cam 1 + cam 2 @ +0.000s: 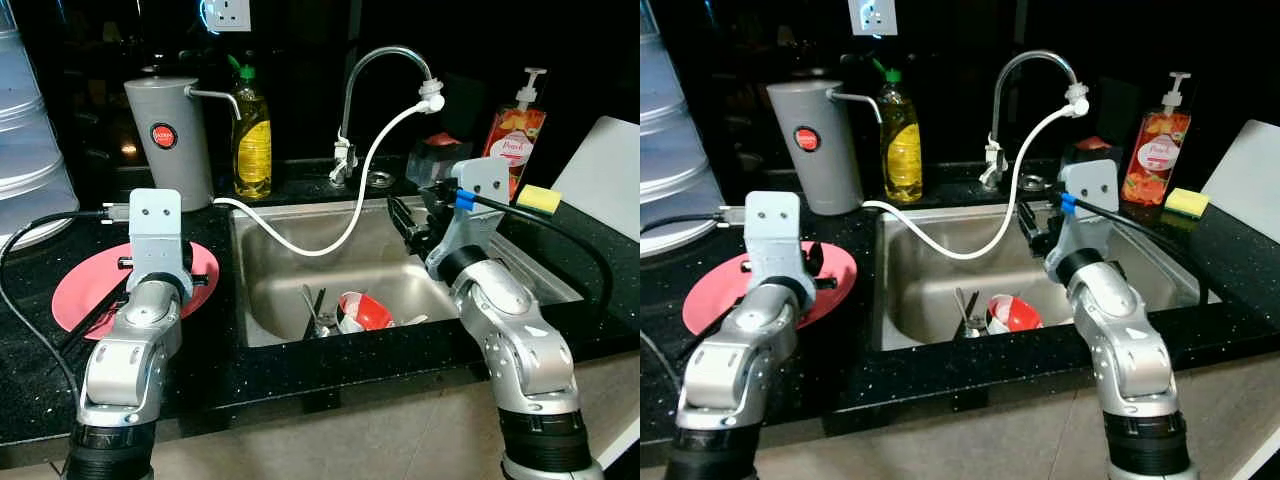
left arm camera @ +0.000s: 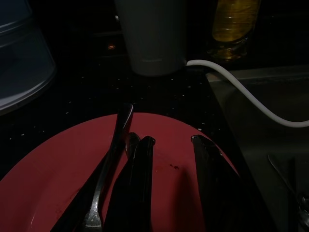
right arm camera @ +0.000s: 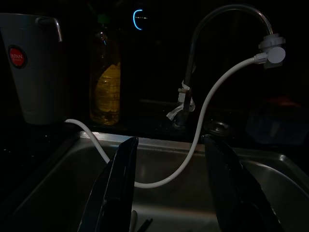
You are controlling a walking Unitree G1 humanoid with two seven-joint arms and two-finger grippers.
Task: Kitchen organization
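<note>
A red plate (image 1: 85, 290) lies on the black counter left of the sink (image 1: 265, 290). My left gripper (image 2: 173, 141) hovers low over the plate, open, with nothing between its fingers. A dark-handled utensil (image 2: 108, 164) rests on the plate just beside one finger (image 2: 137, 183). My right gripper (image 3: 170, 142) hangs open above the sink basin, pointing toward the faucet (image 1: 385, 60). In the basin lie a red and white bowl (image 1: 362, 310) and some metal cutlery (image 1: 315, 312).
A white hose (image 1: 340, 235) runs from the faucet tip across the basin to a grey jug (image 1: 170, 140). A yellow dish-soap bottle (image 1: 252, 130), a pump soap bottle (image 1: 517, 135), a yellow sponge (image 1: 538, 198) and a white board (image 1: 605, 170) stand around the sink. Clear plastic tubs (image 1: 25, 150) sit far left.
</note>
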